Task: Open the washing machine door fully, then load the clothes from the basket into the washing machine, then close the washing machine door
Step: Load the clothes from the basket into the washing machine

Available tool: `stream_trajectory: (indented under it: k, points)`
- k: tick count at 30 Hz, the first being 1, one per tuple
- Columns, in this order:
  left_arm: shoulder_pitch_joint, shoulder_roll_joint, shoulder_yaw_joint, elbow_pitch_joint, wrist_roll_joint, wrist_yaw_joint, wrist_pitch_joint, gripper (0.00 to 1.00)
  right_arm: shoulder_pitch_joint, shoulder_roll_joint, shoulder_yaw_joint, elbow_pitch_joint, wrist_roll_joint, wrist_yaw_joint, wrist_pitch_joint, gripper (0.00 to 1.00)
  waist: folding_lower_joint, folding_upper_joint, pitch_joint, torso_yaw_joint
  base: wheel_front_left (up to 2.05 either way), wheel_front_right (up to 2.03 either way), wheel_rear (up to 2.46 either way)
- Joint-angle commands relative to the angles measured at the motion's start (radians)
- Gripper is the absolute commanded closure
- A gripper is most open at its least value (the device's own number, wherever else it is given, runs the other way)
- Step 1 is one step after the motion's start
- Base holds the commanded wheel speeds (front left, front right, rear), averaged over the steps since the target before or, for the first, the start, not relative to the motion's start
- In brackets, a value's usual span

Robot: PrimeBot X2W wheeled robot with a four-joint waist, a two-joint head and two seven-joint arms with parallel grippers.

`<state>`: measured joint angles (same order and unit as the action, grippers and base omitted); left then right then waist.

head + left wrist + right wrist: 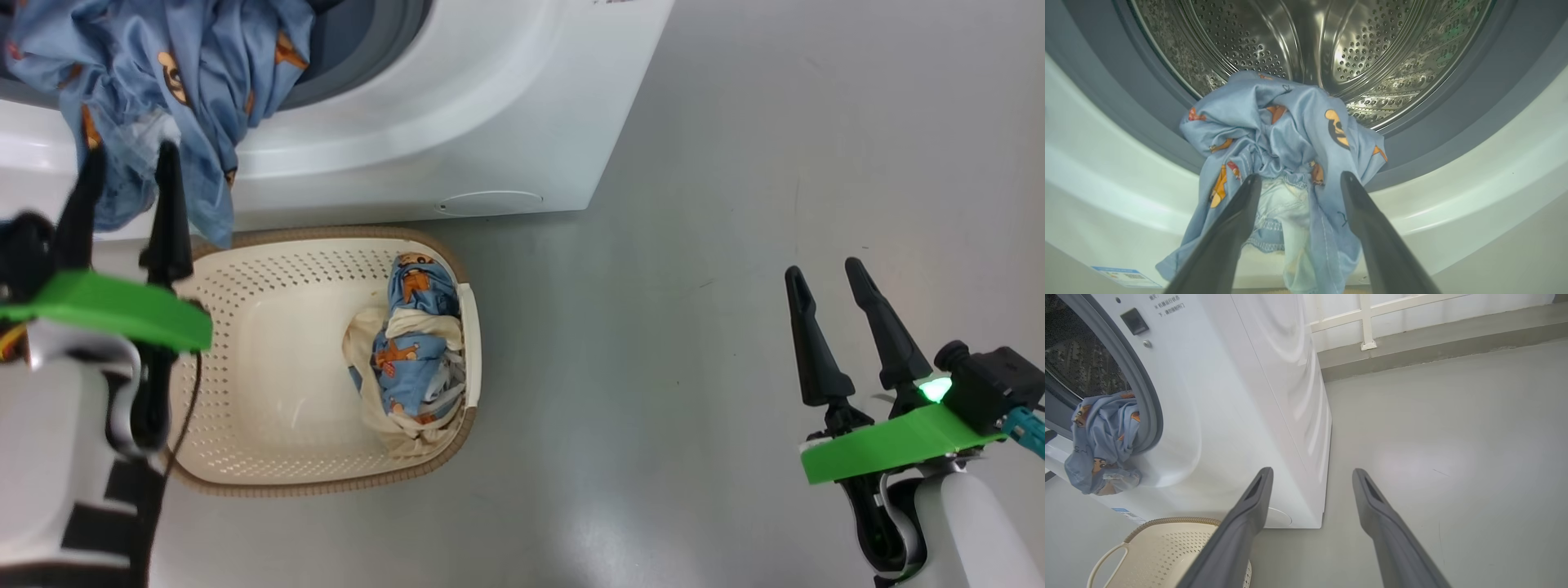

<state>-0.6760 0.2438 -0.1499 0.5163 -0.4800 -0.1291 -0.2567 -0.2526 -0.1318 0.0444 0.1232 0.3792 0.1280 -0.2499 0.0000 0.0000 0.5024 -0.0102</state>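
Note:
One bundle of the clothes [188, 73], light blue with orange bears, hangs out of the washing machine [490, 122] over the grey-blue seal [1453, 114], half in the steel drum [1372, 53] and half down the white front. My left gripper [131, 155] is open just below it, a finger on each side of the hanging cloth [1282, 126]. The second bundle [412, 351], blue with cream-white parts, lies at the right end of the basket [326, 237]. My right gripper [823, 269] is open over bare floor, well to the right. The door is out of view.
The basket [1167, 547] stands on the grey floor right against the machine's front [1229, 396]. A blue label [1126, 277] and a round cover [490, 202] sit low on the machine. A low kerb with a white railing [1367, 322] runs behind. Open floor [694, 367] lies to the right.

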Motion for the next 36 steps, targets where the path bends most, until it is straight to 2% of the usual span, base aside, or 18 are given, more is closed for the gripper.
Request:
stream_trajectory:
  k: [1, 8, 21, 27, 36]
  points:
    - [0.039, 0.035, 0.046, -0.038, 0.012, -0.001, -0.005, 0.00, 0.031, -0.005, 0.016, -0.026, -0.010, 0.003, -0.012, 0.00, 0.0000, 0.0000, -0.002, 0.001, 0.00, 0.00, 0.00]
    - [0.196, -0.008, 0.133, -0.140, 0.033, -0.001, -0.005, 0.00, 0.037, -0.009, 0.012, -0.027, -0.011, 0.003, -0.012, 0.00, 0.0000, 0.0000, -0.002, 0.008, 0.00, 0.00, 0.00]
    - [0.403, -0.081, 0.223, -0.315, 0.081, -0.002, -0.005, 0.00, 0.033, -0.013, 0.018, -0.020, -0.009, 0.003, -0.012, 0.00, 0.0000, 0.0000, -0.003, 0.001, 0.00, 0.00, 0.00]
    - [0.425, -0.098, 0.235, -0.336, 0.086, -0.002, -0.005, 0.00, 0.030, -0.012, 0.017, -0.022, -0.009, 0.003, -0.012, 0.00, 0.0000, 0.0000, 0.002, 0.003, 0.00, 0.00, 0.00]
    - [0.383, -0.093, 0.213, -0.304, 0.076, -0.002, -0.005, 0.00, 0.021, -0.008, 0.017, -0.023, -0.010, 0.003, -0.012, 0.00, 0.0000, 0.0000, 0.013, 0.000, 0.00, 0.00, 0.00]
